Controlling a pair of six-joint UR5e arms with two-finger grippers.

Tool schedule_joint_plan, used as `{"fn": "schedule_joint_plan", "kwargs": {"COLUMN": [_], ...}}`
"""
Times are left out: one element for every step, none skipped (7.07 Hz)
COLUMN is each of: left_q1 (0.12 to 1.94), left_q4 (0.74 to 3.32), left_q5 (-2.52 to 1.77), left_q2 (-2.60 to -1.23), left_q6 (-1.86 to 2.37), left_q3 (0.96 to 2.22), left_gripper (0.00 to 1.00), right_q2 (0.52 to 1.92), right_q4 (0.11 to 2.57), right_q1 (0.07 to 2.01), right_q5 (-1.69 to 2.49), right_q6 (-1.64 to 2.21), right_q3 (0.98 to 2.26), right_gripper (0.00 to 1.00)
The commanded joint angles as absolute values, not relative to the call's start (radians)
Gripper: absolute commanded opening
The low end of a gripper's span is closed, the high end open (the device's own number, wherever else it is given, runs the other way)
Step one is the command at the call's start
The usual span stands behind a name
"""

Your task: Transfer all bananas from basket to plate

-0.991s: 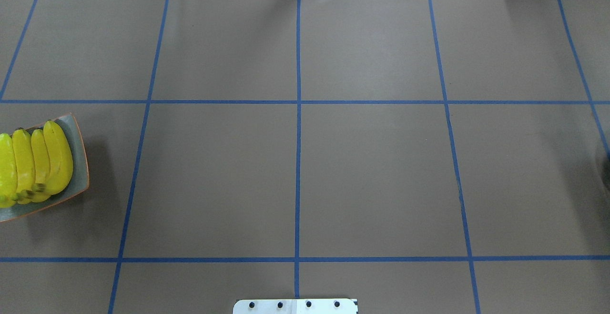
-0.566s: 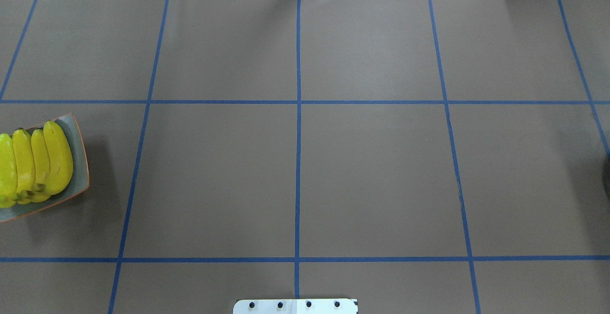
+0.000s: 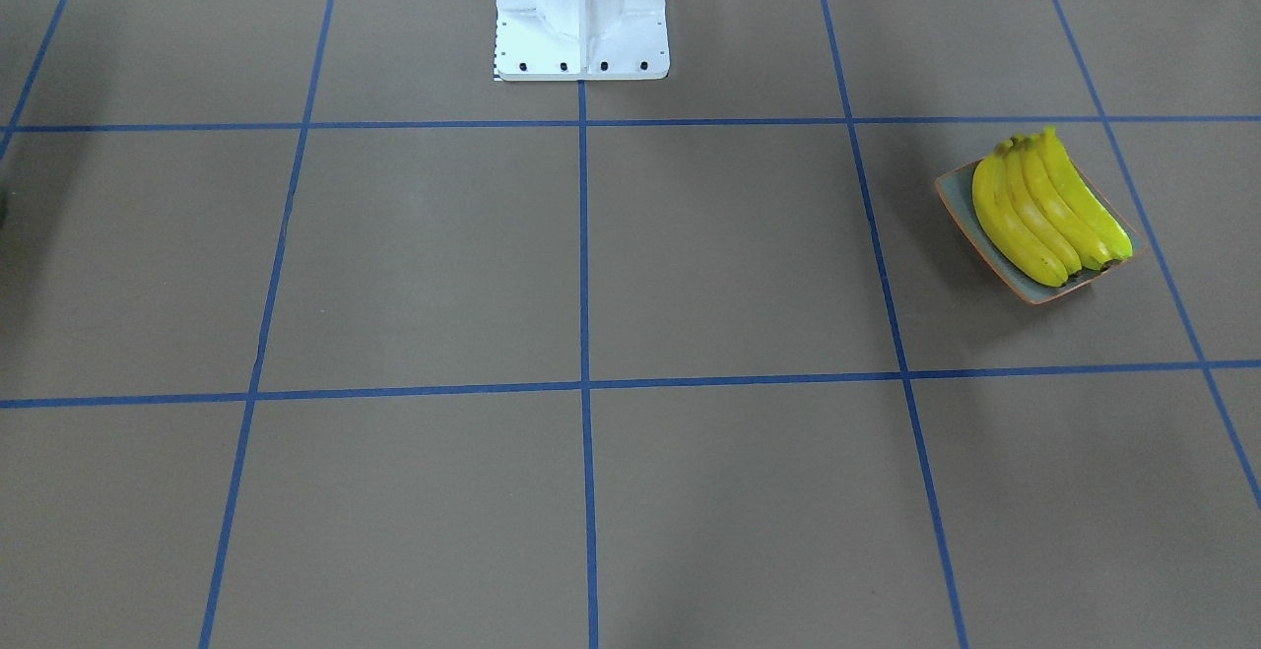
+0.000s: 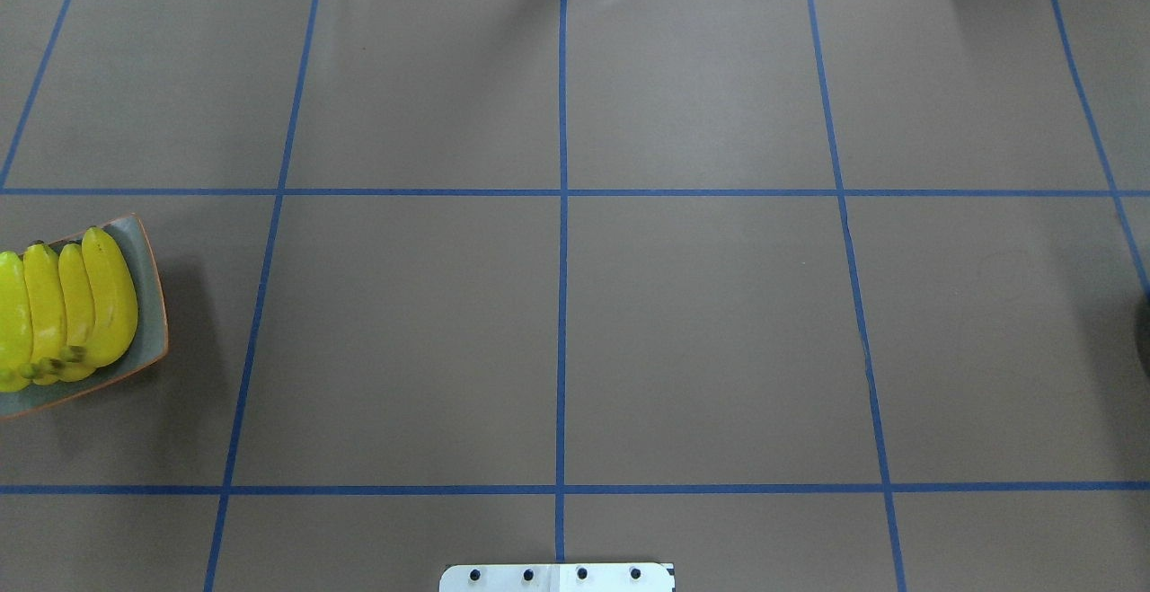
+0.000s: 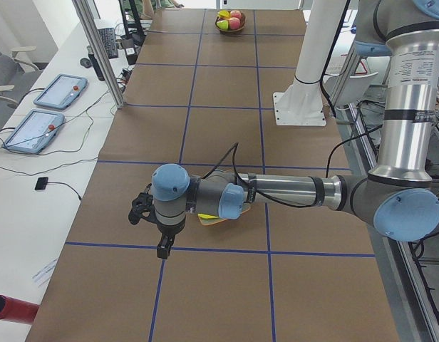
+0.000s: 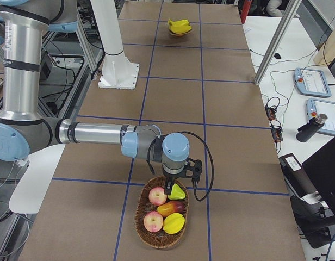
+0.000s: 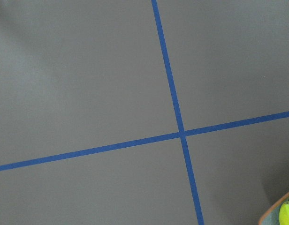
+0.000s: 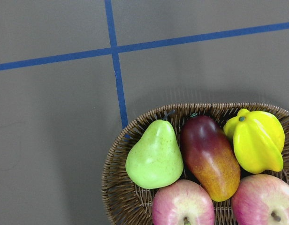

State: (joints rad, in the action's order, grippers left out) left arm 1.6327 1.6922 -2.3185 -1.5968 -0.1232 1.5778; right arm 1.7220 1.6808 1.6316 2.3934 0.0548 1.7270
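Note:
Several yellow bananas [image 4: 67, 309] lie side by side on the grey-green plate [image 4: 149, 273] at the table's left end, also seen in the front-facing view as bananas [image 3: 1044, 211] on the plate [image 3: 958, 198]. The wicker basket [image 6: 140, 212] stands at the right end and holds apples, a pear, a mango and a yellow star fruit; no banana shows in it. My right gripper [image 6: 170, 190] hangs above the basket's end toward the table's middle. My left gripper [image 5: 162, 249] points down beside the plate [image 5: 214, 221]. Whether either gripper is open, I cannot tell.
The white robot base [image 3: 581, 14] stands at the middle of the near edge. Blue tape lines divide the brown table cover [image 4: 701, 331]. Tablets and cables lie on the white side bench [image 5: 48, 107]. A red tube [image 5: 9, 310] lies at the left end.
Bananas and plate lie as before. The dark patch at the overhead view's right edge has shrunk slightly.

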Motion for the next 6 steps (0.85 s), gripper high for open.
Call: {"fn": "schedule_joint_plan", "kwargs": {"left_q1": [1.632,1.631,1.629,1.629,1.629,1.629], "left_q4": [1.697,1.697,1.697,1.697,1.697,1.697], "left_q5": [-2.318,-2.318,-2.318,-2.319,-2.319,-2.319], "left_q2": [-1.586,-1.588,-1.589,-1.589,-1.589,-1.589], "left_q6": [-0.124,-0.126,-0.109,-0.05,-0.048,-0.048], "left_q3": [1.578,1.568,1.569,1.575,1.575,1.574], "left_gripper": [1.0,1.0,1.0,1.0,1.0,1.0], "right_q2": [1.717,1.715,1.715,1.717,1.718,1.718], "right_q4": [1.689,1.689,1.687,1.687,1.687,1.687], "right_q1": [1.638,1.638,1.638,1.638,1.638,1.638], "right_q5": [2.399,2.401,2.399,2.399,2.399,2.401], "right_q6": [0.052,0.052,0.052,0.054,0.054,0.054], "right_q3": [1.741,1.741,1.741,1.741,1.74,1.74], "right_gripper": [1.0,1.0,1.0,1.0,1.0,1.0]}}
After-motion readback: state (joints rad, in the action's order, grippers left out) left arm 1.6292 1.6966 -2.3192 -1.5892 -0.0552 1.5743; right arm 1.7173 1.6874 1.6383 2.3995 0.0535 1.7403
